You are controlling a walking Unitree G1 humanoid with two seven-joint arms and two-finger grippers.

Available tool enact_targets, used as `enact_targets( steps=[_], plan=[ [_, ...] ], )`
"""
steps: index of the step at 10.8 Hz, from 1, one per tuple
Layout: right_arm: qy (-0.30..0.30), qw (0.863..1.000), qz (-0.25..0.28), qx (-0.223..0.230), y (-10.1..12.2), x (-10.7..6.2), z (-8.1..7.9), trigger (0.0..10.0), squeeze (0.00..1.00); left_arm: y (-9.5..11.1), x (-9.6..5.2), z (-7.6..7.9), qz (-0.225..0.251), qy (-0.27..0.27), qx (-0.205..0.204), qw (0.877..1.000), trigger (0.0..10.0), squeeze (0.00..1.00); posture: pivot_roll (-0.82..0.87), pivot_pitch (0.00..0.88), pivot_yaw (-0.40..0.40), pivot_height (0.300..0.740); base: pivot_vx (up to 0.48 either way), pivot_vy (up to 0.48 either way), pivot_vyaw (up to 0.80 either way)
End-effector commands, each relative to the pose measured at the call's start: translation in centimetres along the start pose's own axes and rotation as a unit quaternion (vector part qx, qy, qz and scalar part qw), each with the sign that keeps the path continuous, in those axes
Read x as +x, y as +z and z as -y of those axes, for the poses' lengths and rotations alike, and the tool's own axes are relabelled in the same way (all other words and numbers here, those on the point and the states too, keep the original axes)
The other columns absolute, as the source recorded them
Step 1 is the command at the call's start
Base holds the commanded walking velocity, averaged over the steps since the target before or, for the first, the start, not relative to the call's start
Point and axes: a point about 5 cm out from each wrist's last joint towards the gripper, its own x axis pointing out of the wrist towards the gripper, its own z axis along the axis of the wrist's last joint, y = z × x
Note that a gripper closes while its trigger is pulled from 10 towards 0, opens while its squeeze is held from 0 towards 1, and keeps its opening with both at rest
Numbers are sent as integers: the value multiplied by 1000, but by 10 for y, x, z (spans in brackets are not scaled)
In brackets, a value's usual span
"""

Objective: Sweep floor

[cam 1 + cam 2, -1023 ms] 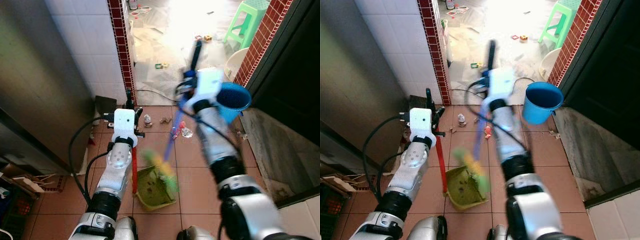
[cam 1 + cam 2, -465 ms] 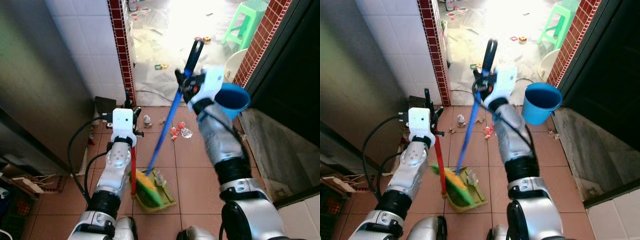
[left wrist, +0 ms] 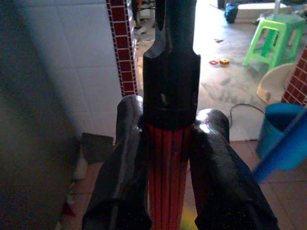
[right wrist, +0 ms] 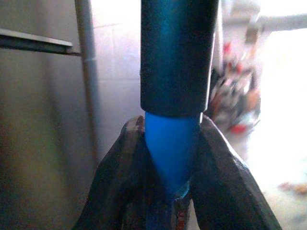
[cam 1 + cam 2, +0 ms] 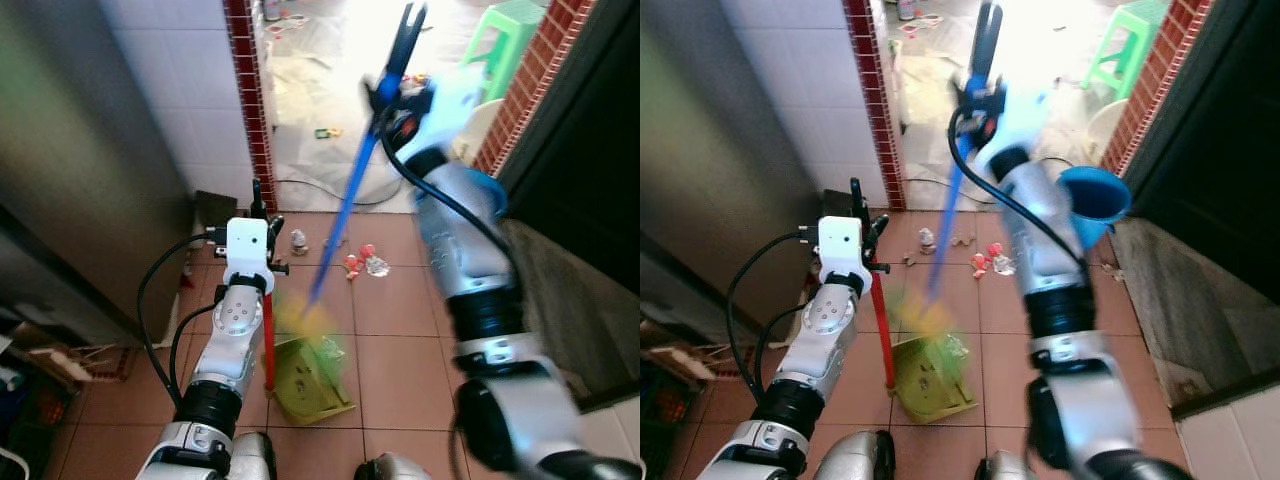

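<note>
The right hand [image 4: 168, 158] is up high, its two black fingers [image 4: 218, 177] pinching the blue broom handle [image 5: 345, 215] just under the dark grip; the handle slants down to the yellow-green bristles [image 5: 305, 318], which are blurred, apparently just above the dustpan's far edge; the left hand [image 3: 168, 158] is clamped on the red dustpan handle [image 5: 268, 340], fingers [image 3: 120, 158] pressed to either side of it below its black cap; that handle stands upright, and the green dustpan [image 5: 312, 378] sits flat on the terracotta floor [image 5: 400, 310] beside the left arm; small red and clear scraps of litter [image 5: 363, 263] lie on the tiles just beyond the bristles; a blue bucket [image 5: 1095, 205] shows behind the right arm, a green stool [image 5: 520, 30] in the bright room past the brick doorway.
</note>
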Motion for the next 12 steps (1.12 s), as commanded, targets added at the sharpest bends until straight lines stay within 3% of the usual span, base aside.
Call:
enact_targets(
  steps=[1, 3, 4, 5, 6, 7, 8, 10, 11, 12],
  plan=[
    [4, 998, 59, -33, 27, 7, 0, 10000, 0, 1, 2, 5, -5, -20, 16, 1000, 10000, 0, -64, 49, 9, 740, 0, 0, 0],
    [-29, 998, 14, -51, -3, -8, 16, 10000, 0, 1, -3, 7, -8, -48, 28, 998, 10000, 0, -56, 51, 7, 740, 0, 0, 0],
    [-38, 999, -30, -24, -30, -20, 14, 10000, 0, 2, -5, 7, -5, -61, 22, 998, 10000, 0, -56, 53, 6, 740, 0, 0, 0],
    [-50, 996, -67, 14, -53, -30, 7, 10000, 0, -1, -6, 5, -12, -63, 28, 998, 10000, 0, -54, 54, 5, 740, 0, 0, 0],
    [-46, 992, -103, 48, -75, -40, -11, 10000, 0, -2, -6, 2, -22, -65, 37, 997, 10000, 0, -45, 56, 4, 740, 0, 0, 0],
    [-33, 991, -113, 66, -82, -42, -24, 10000, 0, -2, -6, 0, -23, -66, 37, 997, 10000, 0, -40, 55, 4, 740, 0, 0, 0],
    [-20, 990, -115, 81, -82, -42, -32, 10000, 0, -1, -6, -1, -24, -67, 37, 997, 10000, 0, -41, 54, 4, 740, 0, 0, 0],
    [-10, 982, -103, 160, -70, -31, -43, 10000, 0, -2, -5, -2, -28, -68, 38, 997, 10000, 0, -50, 53, 5, 740, 0, 0, 0],
    [9, 977, -80, 197, -52, -20, -45, 10000, 0, -1, -5, 2, -29, -72, 35, 996, 10000, 0, -54, 52, 7, 740, 0, 0, 0],
    [37, 976, -62, 207, -36, -13, -48, 10000, 0, -1, -5, 4, -31, -76, 34, 996, 10000, 0, -58, 52, 8, 740, 0, 0, 0]
  ],
)
